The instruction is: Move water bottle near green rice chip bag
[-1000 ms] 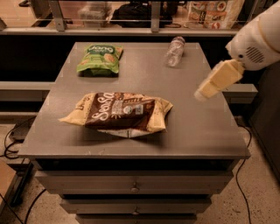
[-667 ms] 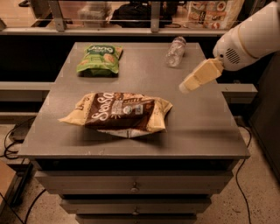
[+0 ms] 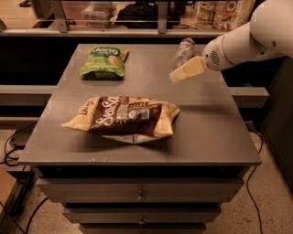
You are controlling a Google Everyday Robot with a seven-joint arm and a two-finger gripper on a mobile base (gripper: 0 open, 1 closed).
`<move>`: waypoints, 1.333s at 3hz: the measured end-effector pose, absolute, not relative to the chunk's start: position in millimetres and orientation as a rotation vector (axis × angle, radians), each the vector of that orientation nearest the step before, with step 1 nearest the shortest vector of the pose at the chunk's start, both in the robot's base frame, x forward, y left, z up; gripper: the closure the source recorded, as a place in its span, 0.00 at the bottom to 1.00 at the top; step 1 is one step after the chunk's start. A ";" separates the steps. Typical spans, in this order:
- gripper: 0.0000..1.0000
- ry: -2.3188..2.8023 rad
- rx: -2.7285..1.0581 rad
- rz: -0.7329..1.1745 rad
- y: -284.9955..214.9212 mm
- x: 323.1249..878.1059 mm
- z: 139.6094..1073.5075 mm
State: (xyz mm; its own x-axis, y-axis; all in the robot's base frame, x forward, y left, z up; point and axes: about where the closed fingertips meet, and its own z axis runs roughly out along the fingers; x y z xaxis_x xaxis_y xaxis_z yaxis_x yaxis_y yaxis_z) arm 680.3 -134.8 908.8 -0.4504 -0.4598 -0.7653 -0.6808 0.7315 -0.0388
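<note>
The water bottle is small, clear and crinkled, and lies on its side at the far right of the grey table. The green rice chip bag lies flat at the far left of the table, well apart from the bottle. My gripper reaches in from the right on a white arm. Its cream-coloured tip hangs above the table just in front of the bottle, slightly left of it, and holds nothing.
A larger brown-and-cream snack bag lies in the middle front of the table. Drawers sit under the tabletop. A shelf with bags and boxes runs behind the table. Cables lie on the floor at left.
My arm has swung left and toward the back of the table, bringing the gripper from the right edge to just in front of the bottle. The bottle and bags have not moved.
</note>
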 end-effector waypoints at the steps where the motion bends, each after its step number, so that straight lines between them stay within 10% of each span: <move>1: 0.00 2.126 -0.859 0.350 -134.7 680.3 908.7; 4: 0.00 2.138 -0.616 0.277 -138.9 762.1 889.0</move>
